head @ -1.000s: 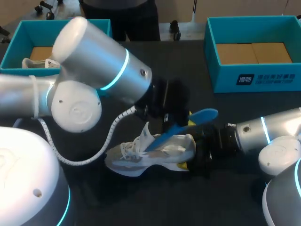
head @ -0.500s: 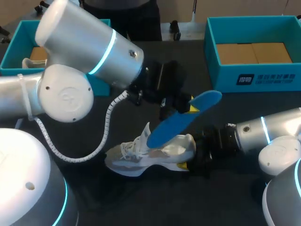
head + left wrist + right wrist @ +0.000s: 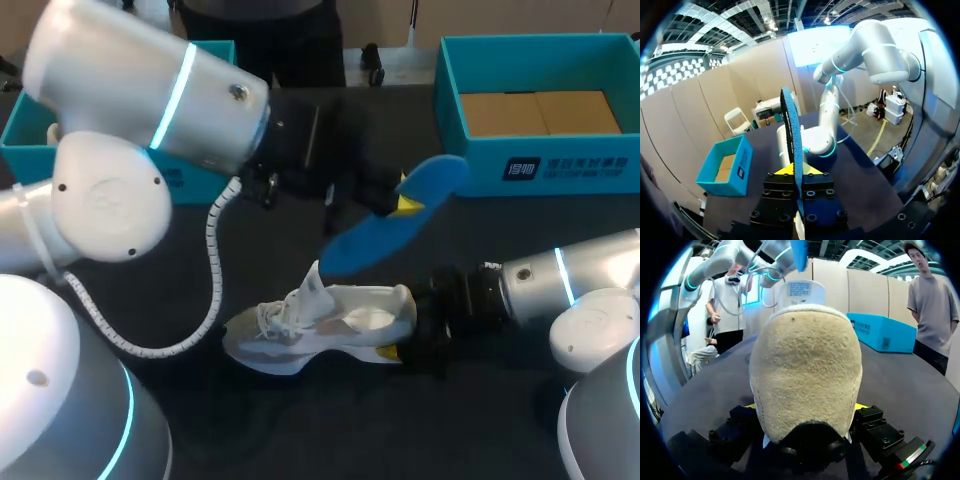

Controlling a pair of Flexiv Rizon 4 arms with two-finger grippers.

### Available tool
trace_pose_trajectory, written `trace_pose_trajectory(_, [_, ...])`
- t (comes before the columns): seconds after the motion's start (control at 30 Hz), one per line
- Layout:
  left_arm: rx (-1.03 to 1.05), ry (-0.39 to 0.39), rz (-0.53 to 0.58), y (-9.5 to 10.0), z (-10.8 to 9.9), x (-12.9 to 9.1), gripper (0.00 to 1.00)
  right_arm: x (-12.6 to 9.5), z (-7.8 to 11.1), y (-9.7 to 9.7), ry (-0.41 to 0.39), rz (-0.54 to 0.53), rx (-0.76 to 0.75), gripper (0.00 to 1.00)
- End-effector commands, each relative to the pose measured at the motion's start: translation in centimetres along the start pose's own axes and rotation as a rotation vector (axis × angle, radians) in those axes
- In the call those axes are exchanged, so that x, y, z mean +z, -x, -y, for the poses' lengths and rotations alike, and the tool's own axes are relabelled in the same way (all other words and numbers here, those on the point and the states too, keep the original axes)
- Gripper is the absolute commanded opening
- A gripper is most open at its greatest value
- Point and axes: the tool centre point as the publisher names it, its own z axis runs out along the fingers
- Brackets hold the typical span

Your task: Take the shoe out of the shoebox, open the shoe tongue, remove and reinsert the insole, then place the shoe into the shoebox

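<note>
left jaws: closed on the insole's side edge near the middle of its length; in the left wrist view the insole [image 3: 792,145] is seen edge-on between the two yellow tips
insole: blue, held tilted in the air at frame centre, above the shoe [image 3: 325,325] and not touching it
right jaws: set wide and clamped on the shoe's heel, one yellow tip on each side; the heel [image 3: 805,370] fills the right wrist view
shoe: white, sole down on the dark worktop [image 3: 300,430], lower centre of the frame, toe pointed left, tongue raised
shoebox [image 3: 540,170]: teal, upper right of the frame, well apart from the shoe
second shoebox [image 3: 25,115]: teal, upper left, partly hidden by the left arm
</note>
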Motion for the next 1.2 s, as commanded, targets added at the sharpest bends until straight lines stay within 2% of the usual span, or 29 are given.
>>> trace_pose_trajectory(0.03, [0.013,-0.068,-0.013,-0.5,0.5,-1.9,0.0,0.3,0.2,0.1,-0.003,0.002,0.0,0.0])
trace_pose_trajectory(0.23, [0.04,-0.165,-0.075,-0.7,1.8,-3.3,0.0,0.3,0.2,0.1,-0.003,0.002,0.0,0.0])
trace_pose_trajectory(0.87, [0.04,-0.165,-0.075,-0.7,1.8,-3.3,0.0,0.3,0.2,0.1,-0.003,0.002,0.0,0.0])
trace_pose_trajectory(1.2, [-0.158,-0.223,-0.136,-1.5,3.9,-5.9,0.0,0.3,0.2,0.1,-0.003,0.002,0.0,0.0])
